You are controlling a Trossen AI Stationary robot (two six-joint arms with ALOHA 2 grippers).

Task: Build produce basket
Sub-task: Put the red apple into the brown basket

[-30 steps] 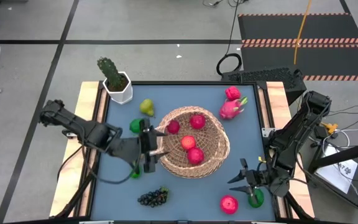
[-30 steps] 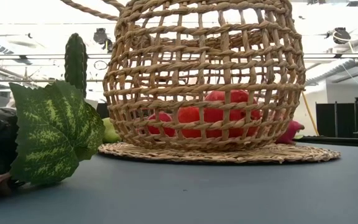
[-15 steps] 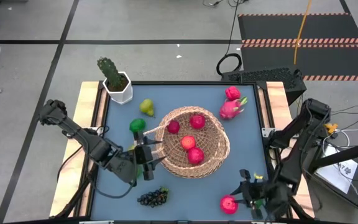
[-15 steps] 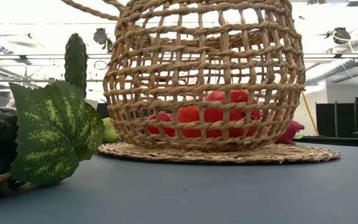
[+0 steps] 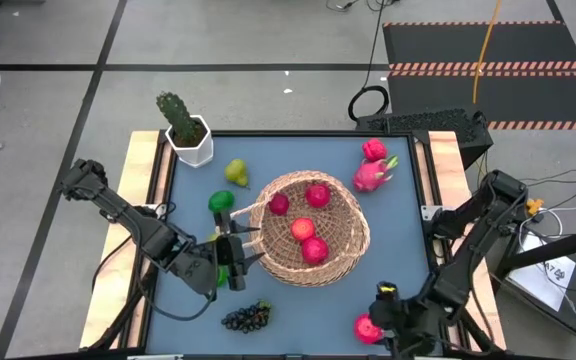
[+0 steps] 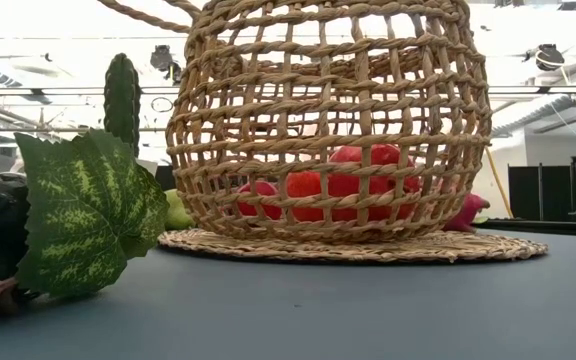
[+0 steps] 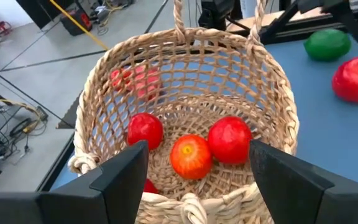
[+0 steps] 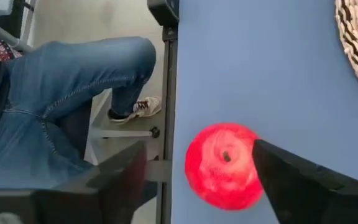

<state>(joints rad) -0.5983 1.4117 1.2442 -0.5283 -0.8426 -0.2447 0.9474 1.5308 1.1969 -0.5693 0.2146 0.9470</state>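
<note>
We are hovering our right gripper, fingers spread and empty, over a red apple; our left gripper is gaping, empty, at the basket.

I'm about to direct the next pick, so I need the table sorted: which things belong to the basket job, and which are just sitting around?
Belongs to the job:
basket
apples in basket
loose red apple under the open right gripper
lime
pear
dragon fruit
grape bunch

Just lying about:
potted cactus
</note>
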